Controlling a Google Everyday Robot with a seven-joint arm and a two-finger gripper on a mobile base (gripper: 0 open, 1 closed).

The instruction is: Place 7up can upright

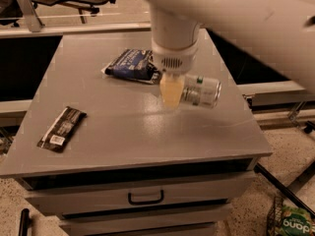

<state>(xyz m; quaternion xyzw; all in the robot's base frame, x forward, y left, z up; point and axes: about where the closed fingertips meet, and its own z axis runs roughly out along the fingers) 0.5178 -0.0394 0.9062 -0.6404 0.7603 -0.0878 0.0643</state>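
The 7up can (203,90) is silvery with a small green mark. It lies on its side in the air just above the grey table (123,146), right of centre. My gripper (180,96) hangs from the big white arm and is shut on the can's left end. One pale yellow finger (171,90) shows in front of the can; the other is hidden behind it. The can's shiny right end points toward the table's right edge.
A dark blue crinkled snack bag (131,65) lies behind and left of the gripper. A black snack bar wrapper (62,128) lies at the front left. Drawers with a handle (145,197) sit under the tabletop. A green package (291,223) is on the floor, right.
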